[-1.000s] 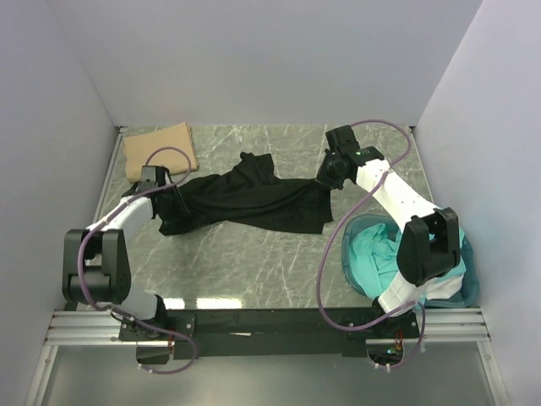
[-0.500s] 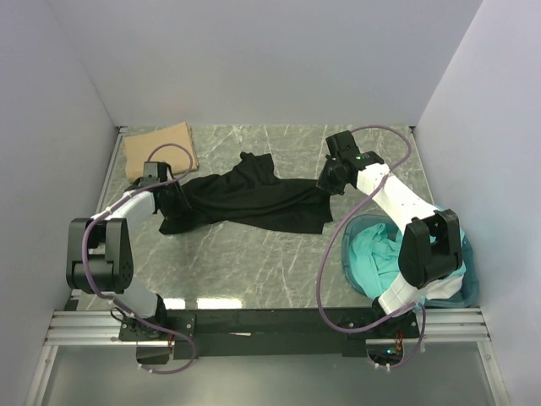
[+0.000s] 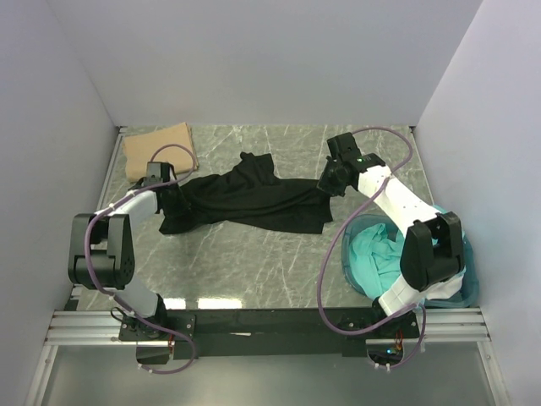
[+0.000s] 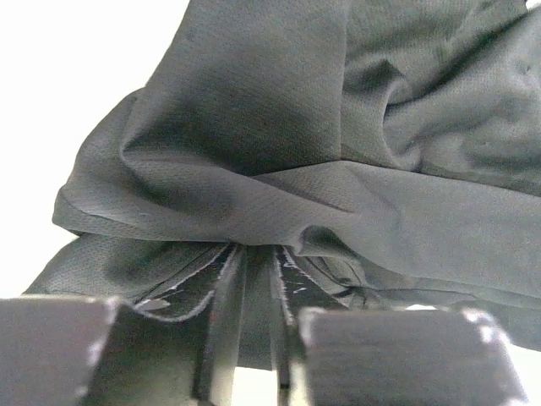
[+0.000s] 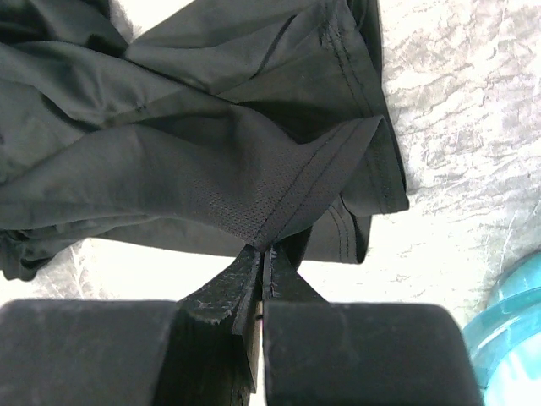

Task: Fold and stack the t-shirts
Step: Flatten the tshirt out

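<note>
Black t-shirt (image 3: 245, 199) lies crumpled across the middle of your marble-patterned table (image 3: 254, 262), spanning the gap between both arms. Your right gripper (image 5: 258, 269) has its fingers pressed together on the shirt's stitched hem at its right end. Your left gripper (image 4: 254, 317) is narrowed onto a bunched fold at the left end, apparently pinching it. The folded tan t-shirt (image 3: 159, 150) sits in the far left corner. Teal cloth (image 3: 380, 252) fills the blue tub (image 3: 470, 275) by your right arm's base.
</note>
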Available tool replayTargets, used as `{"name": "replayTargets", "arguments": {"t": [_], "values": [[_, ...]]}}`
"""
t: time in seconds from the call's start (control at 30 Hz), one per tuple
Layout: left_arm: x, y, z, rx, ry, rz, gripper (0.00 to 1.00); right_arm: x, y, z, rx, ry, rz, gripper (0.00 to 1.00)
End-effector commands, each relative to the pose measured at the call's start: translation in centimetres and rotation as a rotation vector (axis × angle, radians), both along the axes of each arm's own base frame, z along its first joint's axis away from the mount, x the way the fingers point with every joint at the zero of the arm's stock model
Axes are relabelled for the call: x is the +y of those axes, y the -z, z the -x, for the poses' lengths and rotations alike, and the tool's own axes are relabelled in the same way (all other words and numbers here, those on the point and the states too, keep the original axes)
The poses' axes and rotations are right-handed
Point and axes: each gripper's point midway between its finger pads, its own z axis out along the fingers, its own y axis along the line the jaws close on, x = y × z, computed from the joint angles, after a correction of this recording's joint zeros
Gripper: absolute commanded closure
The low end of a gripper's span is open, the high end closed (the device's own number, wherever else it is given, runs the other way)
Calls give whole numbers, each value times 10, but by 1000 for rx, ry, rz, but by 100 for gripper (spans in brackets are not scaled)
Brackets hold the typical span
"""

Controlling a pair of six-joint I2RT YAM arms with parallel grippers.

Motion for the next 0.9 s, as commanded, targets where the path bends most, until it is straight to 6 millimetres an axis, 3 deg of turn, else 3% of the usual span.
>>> {"name": "replayTargets", "arguments": {"t": [0.0,0.17,0.37,0.57,0.77,0.87], "values": [[-7,-11,-16,-52,14,20,81,2,-19,1,-59,0,-28,100],[-5,-14,-14,-52,7,10,99,2,-18,3,-58,3,-30,100],[-3,-46,-12,-117,-7,3,99,1,-16,6,-55,1,-29,100],[-1,-70,6,-155,-24,4,99,1,-9,10,-43,-1,-25,100],[5,-73,28,-152,-38,-26,99,2,-2,18,-23,-11,-17,100],[5,-59,32,-120,-26,-30,99,0,3,22,-13,-8,-14,100]]}}
